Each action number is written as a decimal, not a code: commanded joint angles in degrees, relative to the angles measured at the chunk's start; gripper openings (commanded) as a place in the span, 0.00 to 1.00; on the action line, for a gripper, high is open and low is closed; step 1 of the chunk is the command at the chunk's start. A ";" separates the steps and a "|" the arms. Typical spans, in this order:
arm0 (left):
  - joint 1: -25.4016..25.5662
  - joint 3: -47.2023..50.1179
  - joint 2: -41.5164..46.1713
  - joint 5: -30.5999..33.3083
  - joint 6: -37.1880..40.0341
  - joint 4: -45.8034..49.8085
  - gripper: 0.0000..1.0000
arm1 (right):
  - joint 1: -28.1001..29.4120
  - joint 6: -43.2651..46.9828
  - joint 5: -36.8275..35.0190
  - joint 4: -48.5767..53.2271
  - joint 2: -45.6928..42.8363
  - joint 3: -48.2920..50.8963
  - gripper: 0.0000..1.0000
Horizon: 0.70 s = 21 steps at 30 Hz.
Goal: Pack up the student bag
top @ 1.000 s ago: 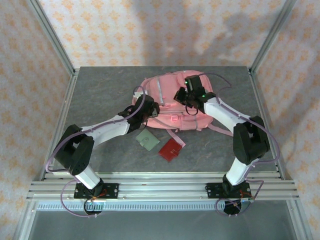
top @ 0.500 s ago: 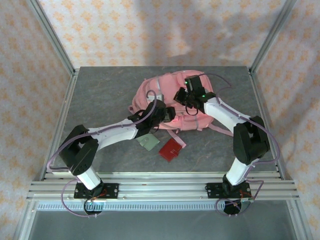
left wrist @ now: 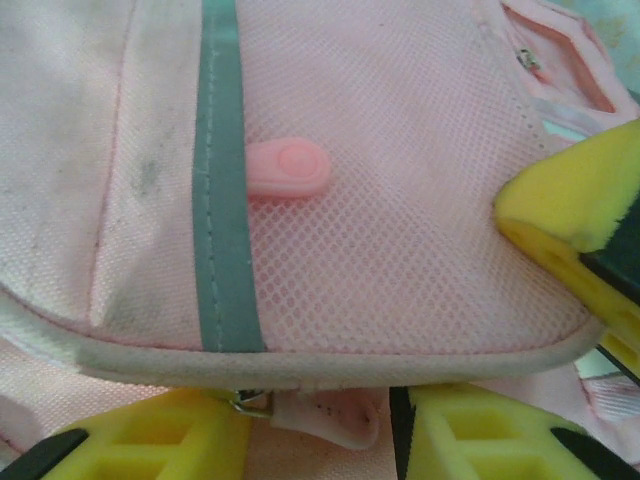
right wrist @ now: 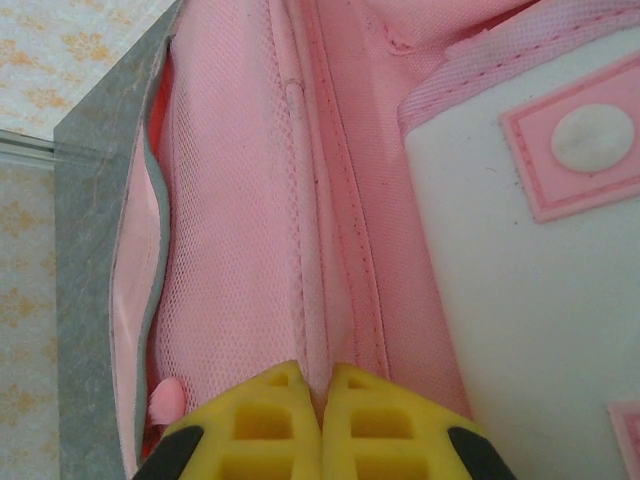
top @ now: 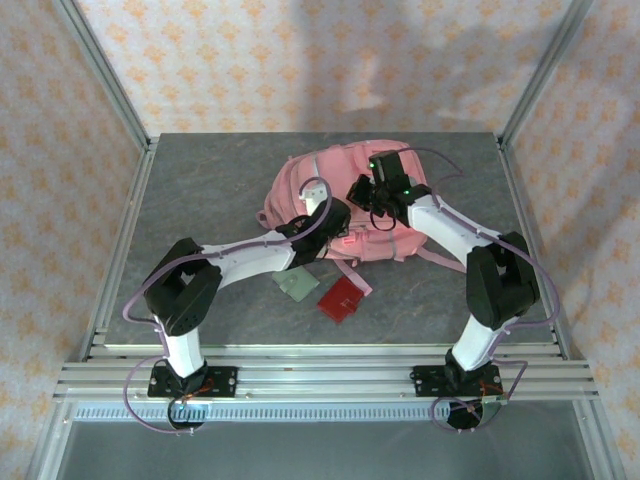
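The student bag [top: 325,180], a pink backpack, lies flat at the back centre of the table. My right gripper [top: 365,196] rests on its top, shut on a raised pink seam of the bag [right wrist: 315,300], beside a white patch [right wrist: 540,300]. My left gripper [top: 336,222] is at the bag's front edge, open. Between its yellow fingers [left wrist: 150,440] lies a pale pink zip pull [left wrist: 335,412] on a metal ring, just under the pocket's rim. A second pink pull [left wrist: 288,168] lies by the grey trim [left wrist: 222,200]. The right gripper's yellow finger [left wrist: 575,220] pokes in from the right.
A grey-green card [top: 297,282] and a red booklet [top: 341,299] lie on the grey table [top: 200,190] just in front of the bag. A pink strap [top: 354,276] trails just behind the booklet. Metal frame posts stand at the table's back corners.
My left arm has swung right along the bag's front, from its left corner to the middle. The bag's left side has shifted a little. The right arm has held still.
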<state>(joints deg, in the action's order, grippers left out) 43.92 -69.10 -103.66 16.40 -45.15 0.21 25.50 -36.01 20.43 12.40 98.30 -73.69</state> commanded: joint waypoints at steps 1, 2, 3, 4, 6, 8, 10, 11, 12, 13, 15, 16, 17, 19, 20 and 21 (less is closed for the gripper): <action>-0.47 -2.00 -1.72 6.21 -1.19 3.08 0.41 | 1.40 -0.34 3.60 -5.55 -6.00 -2.26 0.00; -0.46 -2.09 -1.72 6.79 -0.94 3.13 0.40 | 1.42 -0.29 3.57 -5.47 -6.05 -2.24 0.00; -0.43 -2.00 -1.72 7.21 -0.78 3.01 0.41 | 1.40 -0.29 3.63 -5.51 -6.19 -2.17 0.00; -0.51 -2.01 -1.81 7.58 -0.30 2.67 0.40 | 1.40 -0.37 3.68 -5.50 -6.27 -2.19 0.00; -0.57 -2.47 -2.12 8.63 -0.14 2.93 0.35 | 1.50 -0.47 4.05 -5.65 -6.40 -2.09 0.00; -0.76 -3.16 -2.79 8.68 0.47 2.64 0.31 | 1.57 -0.55 4.10 -5.64 -6.60 -2.07 0.00; -1.11 -4.20 -3.70 8.50 1.20 2.60 0.37 | 1.60 -0.55 4.13 -5.70 -6.70 -1.83 0.00; -1.16 -4.83 -4.13 8.48 1.73 2.48 0.42 | 1.66 -0.64 4.23 -5.65 -6.75 -1.80 0.00; -1.25 -5.13 -4.46 8.47 2.33 2.20 0.48 | 1.73 -0.74 4.39 -5.77 -6.88 -1.52 0.00; -1.29 -5.38 -4.62 8.90 2.83 1.73 0.54 | 1.83 -0.81 4.53 -5.89 -6.90 -1.36 0.00; -1.54 -5.42 -5.00 9.09 3.73 0.44 0.52 | 1.97 -0.98 4.49 -5.99 -7.21 -0.72 0.00; -1.74 -5.50 -5.19 9.01 3.96 -0.07 0.47 | 2.01 -0.99 4.52 -6.09 -7.38 -0.33 0.00; -1.96 -5.58 -5.33 9.15 4.09 -0.25 0.38 | 2.01 -1.08 4.46 -6.18 -7.54 0.02 0.00; -2.60 -5.74 -5.26 9.04 4.34 -0.29 0.14 | 2.01 -0.97 4.27 -6.16 -7.80 0.47 0.00; -2.93 -5.65 -5.29 8.52 4.69 -0.46 0.04 | 2.01 -0.84 3.96 -6.01 -7.88 0.65 0.00; -3.20 -5.50 -5.33 8.12 4.97 -0.34 0.00 | 2.01 -0.73 3.76 -5.94 -8.04 0.79 0.00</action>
<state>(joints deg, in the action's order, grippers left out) 43.97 -73.32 -106.91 21.69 -41.56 2.22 25.67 -36.64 18.70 9.98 97.51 -72.47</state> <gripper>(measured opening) 0.037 0.045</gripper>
